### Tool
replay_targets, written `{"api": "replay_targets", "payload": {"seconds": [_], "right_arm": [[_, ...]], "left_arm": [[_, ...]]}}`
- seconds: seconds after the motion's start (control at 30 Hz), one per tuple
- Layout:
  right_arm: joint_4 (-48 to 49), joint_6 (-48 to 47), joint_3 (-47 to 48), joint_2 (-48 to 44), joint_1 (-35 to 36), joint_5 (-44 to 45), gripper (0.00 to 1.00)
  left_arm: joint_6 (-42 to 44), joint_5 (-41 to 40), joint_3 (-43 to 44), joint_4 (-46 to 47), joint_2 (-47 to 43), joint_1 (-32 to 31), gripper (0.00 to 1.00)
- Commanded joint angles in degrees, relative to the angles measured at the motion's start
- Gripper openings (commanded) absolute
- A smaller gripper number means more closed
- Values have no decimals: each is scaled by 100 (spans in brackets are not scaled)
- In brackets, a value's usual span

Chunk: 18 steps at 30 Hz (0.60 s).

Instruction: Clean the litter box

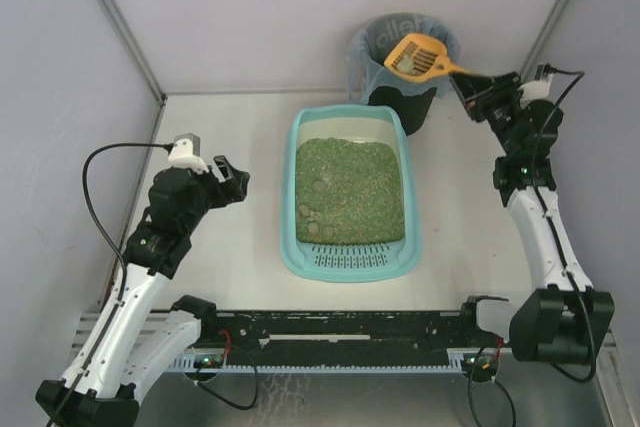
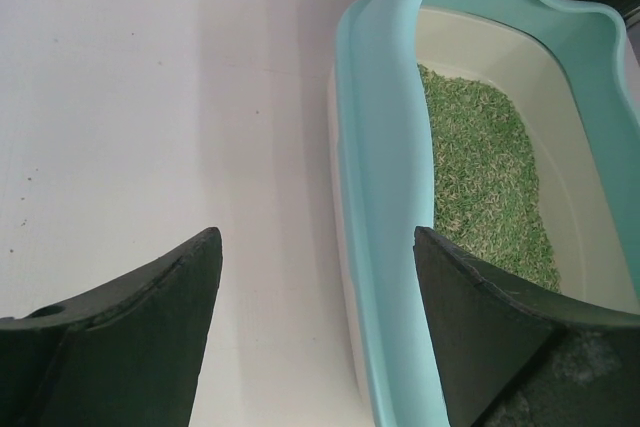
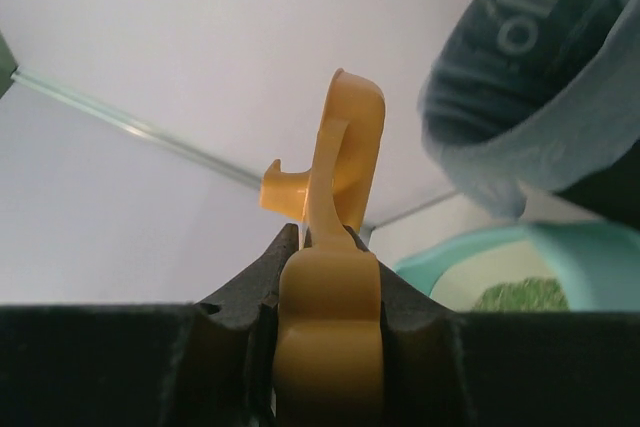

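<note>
The light-teal litter box (image 1: 290, 247) sits mid-table with green litter (image 1: 350, 192) and a few grey clumps (image 1: 312, 217) near its slotted grille end. My right gripper (image 1: 470, 85) is shut on the handle of an orange scoop (image 1: 418, 55), holding its head over the black bin (image 1: 415, 107); there is litter in the scoop. In the right wrist view the scoop (image 3: 335, 277) is clamped between the fingers. My left gripper (image 1: 236, 179) is open and empty, left of the box; in its wrist view the gripper (image 2: 318, 247) sits by the box's rim (image 2: 385, 197).
The round black bin with grey-blue liner (image 3: 540, 77) stands behind the box at the back right. Walls enclose the table on the left, back and right. A black rail (image 1: 340, 332) runs along the near edge.
</note>
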Motion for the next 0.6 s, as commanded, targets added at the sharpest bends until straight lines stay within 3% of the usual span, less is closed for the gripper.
{"api": "replay_targets", "payload": {"seconds": [0.0,0.33,0.57], "right_arm": [[-341,-975,1044,649,-118,583,0],[-1971,-4740,3900,2430,115,649,0],[-2844,-7083,4809,2837,914,1865,0]], "left_arm": [[-85,190,25,239,-42,59,81],[-104,326,8,270,-60,98,81],[-97,367,44,213,1,121,81]]}}
